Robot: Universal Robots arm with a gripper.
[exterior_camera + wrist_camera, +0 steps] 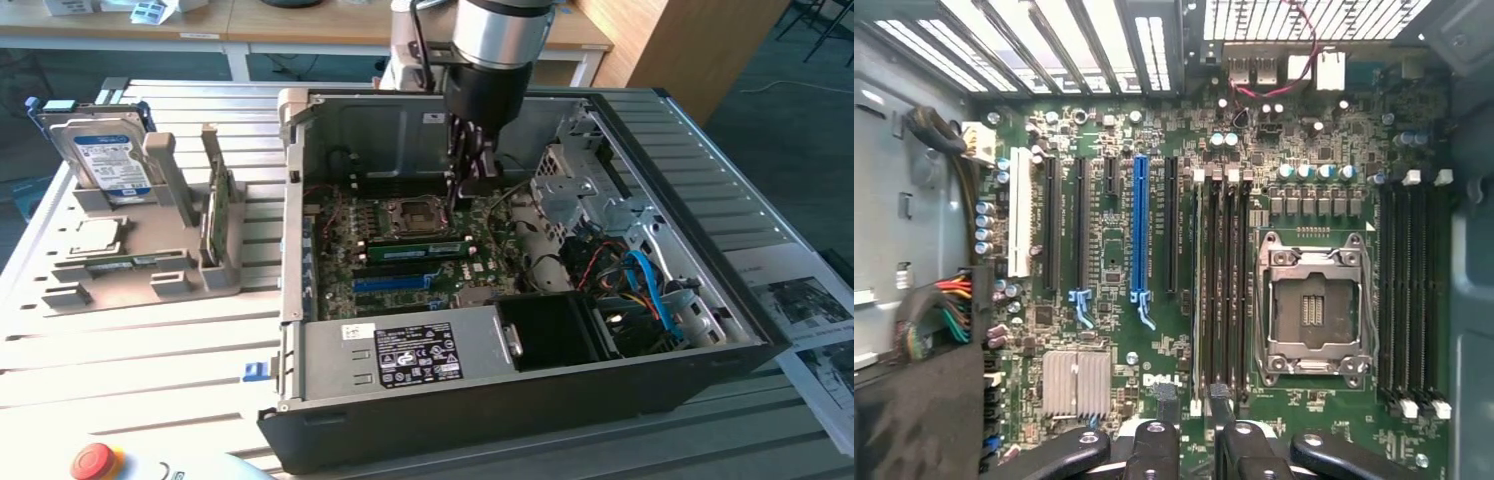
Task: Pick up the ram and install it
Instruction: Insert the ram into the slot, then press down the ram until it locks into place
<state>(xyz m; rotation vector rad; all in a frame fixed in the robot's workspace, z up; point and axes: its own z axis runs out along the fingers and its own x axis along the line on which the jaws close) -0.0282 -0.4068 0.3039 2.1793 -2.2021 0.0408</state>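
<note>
A ram (416,248), a long green stick, lies seated along the memory slots beside the processor socket (407,214) on the motherboard inside the open computer case (534,395). My gripper (467,192) hangs just above and behind it, inside the case, apart from it. In the wrist view the black fingers (1154,445) stand apart with nothing between them, and my gripper (1196,445) is open over the row of memory slots (1222,290). Another green stick (215,215) stands on edge in the grey rack (147,270) at the exterior view's left.
The rack also holds a silver hard drive (104,155) and a small square processor (94,236). Case walls, a drive cage (581,195) and blue cables (654,290) crowd the exterior view's right of the motherboard. A red stop button (94,462) sits at the front.
</note>
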